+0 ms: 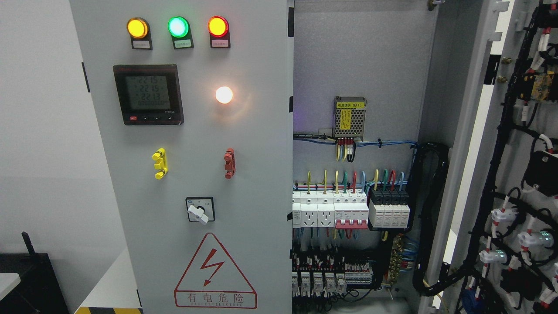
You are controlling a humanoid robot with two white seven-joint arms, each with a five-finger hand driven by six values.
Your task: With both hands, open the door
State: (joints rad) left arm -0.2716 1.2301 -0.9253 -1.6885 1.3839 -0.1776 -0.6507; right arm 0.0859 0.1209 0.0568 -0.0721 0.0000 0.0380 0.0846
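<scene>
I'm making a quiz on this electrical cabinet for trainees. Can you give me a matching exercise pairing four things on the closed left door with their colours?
Things:
1. Left indicator lamp
2. Middle indicator lamp
3. Handle under the glowing white light
4. Meter display frame

Colours:
A. Black
B. Green
C. Amber
D. Dull red

Pairs: 1-C, 2-B, 3-D, 4-A
</scene>
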